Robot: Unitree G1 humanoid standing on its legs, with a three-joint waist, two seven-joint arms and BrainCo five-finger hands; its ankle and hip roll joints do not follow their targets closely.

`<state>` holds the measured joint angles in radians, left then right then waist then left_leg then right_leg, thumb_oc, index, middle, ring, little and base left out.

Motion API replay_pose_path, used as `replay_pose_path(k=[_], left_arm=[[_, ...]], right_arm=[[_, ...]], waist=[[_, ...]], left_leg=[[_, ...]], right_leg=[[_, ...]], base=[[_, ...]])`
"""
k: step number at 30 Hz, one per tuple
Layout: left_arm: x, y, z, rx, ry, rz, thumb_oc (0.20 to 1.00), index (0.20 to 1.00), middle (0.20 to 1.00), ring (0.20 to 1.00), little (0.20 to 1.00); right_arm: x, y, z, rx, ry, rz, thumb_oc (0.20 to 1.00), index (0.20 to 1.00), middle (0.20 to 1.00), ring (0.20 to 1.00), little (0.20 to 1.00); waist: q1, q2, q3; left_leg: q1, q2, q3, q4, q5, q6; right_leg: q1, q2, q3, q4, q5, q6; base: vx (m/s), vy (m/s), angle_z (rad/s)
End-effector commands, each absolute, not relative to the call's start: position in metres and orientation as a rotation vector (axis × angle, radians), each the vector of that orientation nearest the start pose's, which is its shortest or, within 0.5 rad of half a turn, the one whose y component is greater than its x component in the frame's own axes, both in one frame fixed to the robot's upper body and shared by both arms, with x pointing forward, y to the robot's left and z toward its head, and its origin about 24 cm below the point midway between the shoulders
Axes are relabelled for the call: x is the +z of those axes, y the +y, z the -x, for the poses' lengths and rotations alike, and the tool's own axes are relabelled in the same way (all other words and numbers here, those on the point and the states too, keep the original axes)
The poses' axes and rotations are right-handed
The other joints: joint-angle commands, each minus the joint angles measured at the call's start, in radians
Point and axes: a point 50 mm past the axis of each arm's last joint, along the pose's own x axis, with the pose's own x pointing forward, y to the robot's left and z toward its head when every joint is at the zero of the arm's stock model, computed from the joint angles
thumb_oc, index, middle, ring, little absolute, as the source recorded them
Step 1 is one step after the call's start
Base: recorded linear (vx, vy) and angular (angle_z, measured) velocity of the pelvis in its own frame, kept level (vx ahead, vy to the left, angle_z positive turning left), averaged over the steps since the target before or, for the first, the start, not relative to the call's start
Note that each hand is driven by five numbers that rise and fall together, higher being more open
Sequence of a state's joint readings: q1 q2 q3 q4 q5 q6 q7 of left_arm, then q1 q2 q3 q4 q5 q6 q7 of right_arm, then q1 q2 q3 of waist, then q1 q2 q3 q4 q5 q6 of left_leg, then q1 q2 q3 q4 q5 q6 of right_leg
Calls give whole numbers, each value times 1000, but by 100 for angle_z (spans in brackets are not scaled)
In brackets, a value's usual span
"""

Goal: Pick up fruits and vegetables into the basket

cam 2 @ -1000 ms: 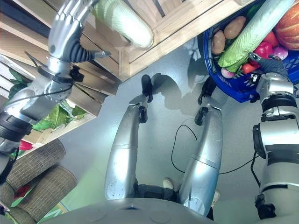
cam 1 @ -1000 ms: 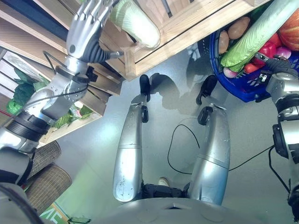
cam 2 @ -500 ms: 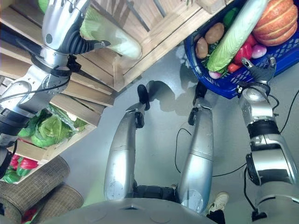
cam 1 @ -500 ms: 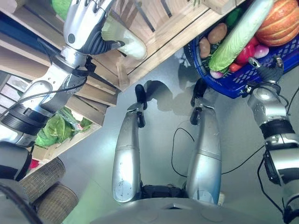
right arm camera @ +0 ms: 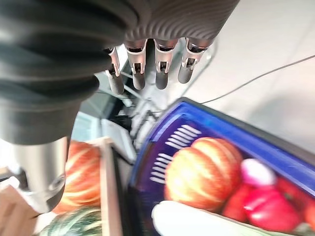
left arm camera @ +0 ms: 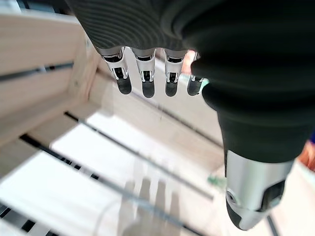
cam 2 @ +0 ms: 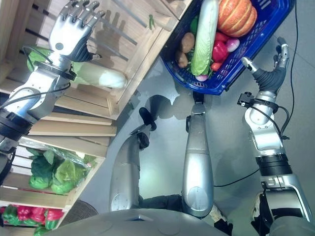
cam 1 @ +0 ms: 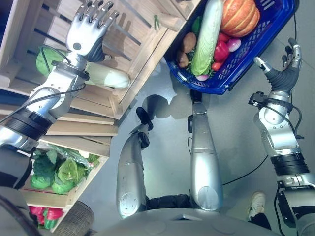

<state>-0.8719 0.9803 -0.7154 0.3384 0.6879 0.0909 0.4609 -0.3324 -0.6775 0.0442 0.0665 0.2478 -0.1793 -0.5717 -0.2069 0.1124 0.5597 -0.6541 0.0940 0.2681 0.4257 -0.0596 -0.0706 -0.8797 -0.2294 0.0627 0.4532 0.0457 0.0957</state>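
Both eye views look steeply down from the head and share one scene: the wooden crate (cam 1: 133,34) under the left hand (cam 1: 88,29) and the blue basket (cam 1: 246,69) just beside the right hand (cam 1: 285,69). The left wrist view faces along its own fingers (left arm camera: 147,78), close above the crate's slats. The right wrist view faces past its fingers (right arm camera: 157,69) into the basket, from beside it.

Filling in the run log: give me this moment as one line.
left hand: open over wooden crate | right hand: open beside blue basket | basket: pumpkin, cabbage, potatoes
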Motion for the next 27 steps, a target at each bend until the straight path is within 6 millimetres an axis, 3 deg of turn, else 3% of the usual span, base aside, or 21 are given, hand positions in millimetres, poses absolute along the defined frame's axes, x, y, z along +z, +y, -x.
replay_pose_path(k=[1, 12, 21, 27], left_arm=[[218, 225, -357, 275, -617, -1798, 1000, 1000, 1000, 1000, 1000], [155, 243, -373, 166, -245, -1642, 1000, 1000, 1000, 1000, 1000], [113, 258, -368, 106, -6, -1565, 1000, 1000, 1000, 1000, 1000], [92, 264, -362, 69, 112, -1607, 1000, 1000, 1000, 1000, 1000]], right_arm=[[209, -266, -278, -430, -693, 349, 1000, 1000, 1000, 1000, 1000], [210, -253, -283, -331, -679, 362, 1000, 1000, 1000, 1000, 1000], [211, -249, -285, -312, -669, 355, 1000, 1000, 1000, 1000, 1000], [213, -248, -286, -297, -654, 355, 1000, 1000, 1000, 1000, 1000]], waist=[[-63, 34, -40], [-94, 41, -40], [-94, 43, -40], [-93, 51, -40]], left_leg=[[-42, 26, -23, 1, 75, -33], [-66, 21, 11, 3, 76, -34], [-82, 23, 22, -1, 82, -33], [-84, 17, 22, -2, 83, -32]], right_leg=[[40, 19, -23, -20, 6, 17], [1, 21, 13, -28, 8, 13], [-16, 21, 16, -31, 10, 11], [-22, 19, 19, -29, 8, 9]], base=[[38, 107, -10], [15, 69, -10], [-1, 8, -2], [3, 10, -1]])
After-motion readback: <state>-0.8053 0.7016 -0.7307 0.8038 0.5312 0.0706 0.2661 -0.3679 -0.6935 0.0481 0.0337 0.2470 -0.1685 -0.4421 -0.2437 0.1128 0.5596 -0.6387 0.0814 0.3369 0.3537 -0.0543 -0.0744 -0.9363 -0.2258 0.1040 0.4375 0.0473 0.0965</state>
